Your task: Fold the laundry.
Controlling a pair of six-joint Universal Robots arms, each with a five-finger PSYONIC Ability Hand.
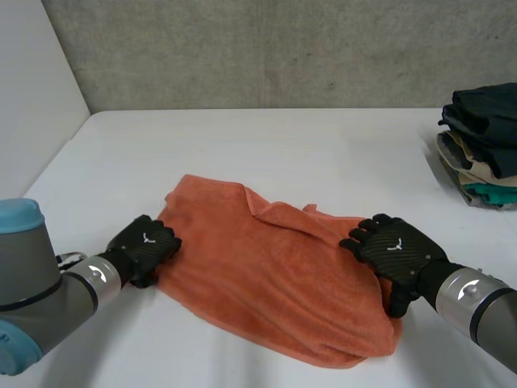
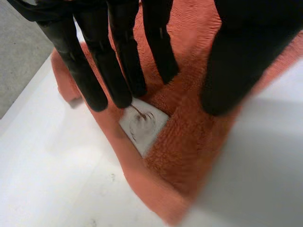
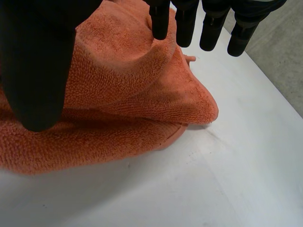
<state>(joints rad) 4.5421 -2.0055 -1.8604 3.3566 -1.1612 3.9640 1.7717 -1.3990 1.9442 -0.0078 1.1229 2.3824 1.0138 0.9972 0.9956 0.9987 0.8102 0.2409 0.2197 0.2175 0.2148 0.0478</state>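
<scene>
An orange towel (image 1: 275,275) lies rumpled on the white table (image 1: 283,145), partly folded over itself. My left hand (image 1: 145,246) sits at its left edge. In the left wrist view its fingers (image 2: 118,71) reach straight down onto the towel (image 2: 189,127) beside a white label (image 2: 143,125), with the thumb apart over the cloth. My right hand (image 1: 396,250) rests on the towel's right end. Its fingers (image 3: 161,19) are straight above a folded flap of the towel (image 3: 123,80), and the thumb is spread wide.
A stack of folded clothes (image 1: 485,145), dark on top with beige and teal below, stands at the table's far right edge. A grey wall runs behind the table. Bare table surrounds the towel on all sides.
</scene>
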